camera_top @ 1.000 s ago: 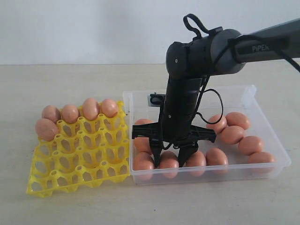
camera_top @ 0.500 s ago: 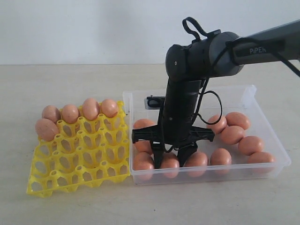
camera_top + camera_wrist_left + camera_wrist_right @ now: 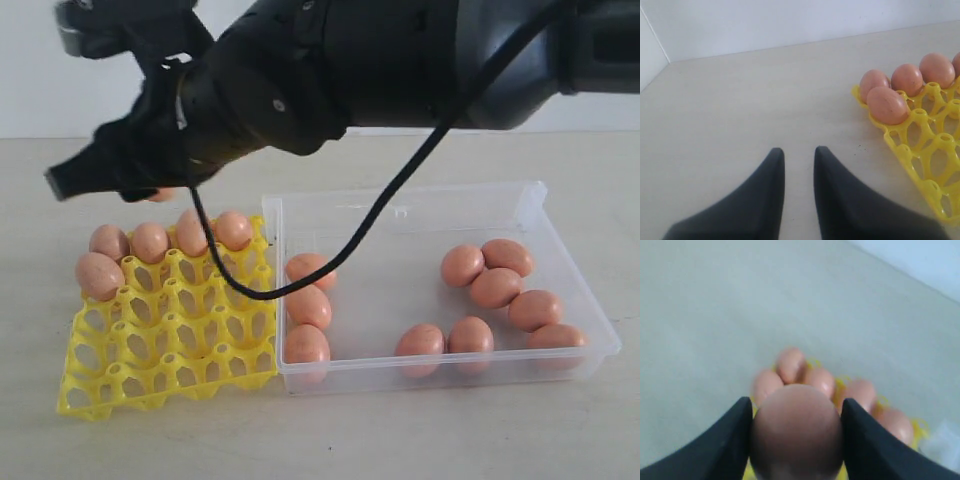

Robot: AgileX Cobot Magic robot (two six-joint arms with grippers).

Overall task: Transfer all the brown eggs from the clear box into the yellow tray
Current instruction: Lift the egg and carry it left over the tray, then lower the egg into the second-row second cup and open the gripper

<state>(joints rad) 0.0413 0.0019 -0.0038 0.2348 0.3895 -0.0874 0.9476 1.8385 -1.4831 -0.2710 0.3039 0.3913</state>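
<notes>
Item: brown egg [image 3: 796, 432], one, held across its widest part between the pads of my right gripper [image 3: 795, 440], jaws spread to egg width. I carry it above the yellow tray [image 3: 170, 330], over the far row.

Handling: I judge it light, rigid, thin-shelled and slippery; I grip at the belly, lightly.

Appearance: smooth, pinkish-brown oval.

Stock: five eggs seated in tray cups; ten remain in the clear box [image 3: 560, 250].

Left gripper [image 3: 799, 162]: narrow gap between its jaws, empty, over bare table [image 3: 740, 100].

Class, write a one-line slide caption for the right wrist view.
Right pincer holding a brown egg above the egg-lined yellow tray.
</notes>
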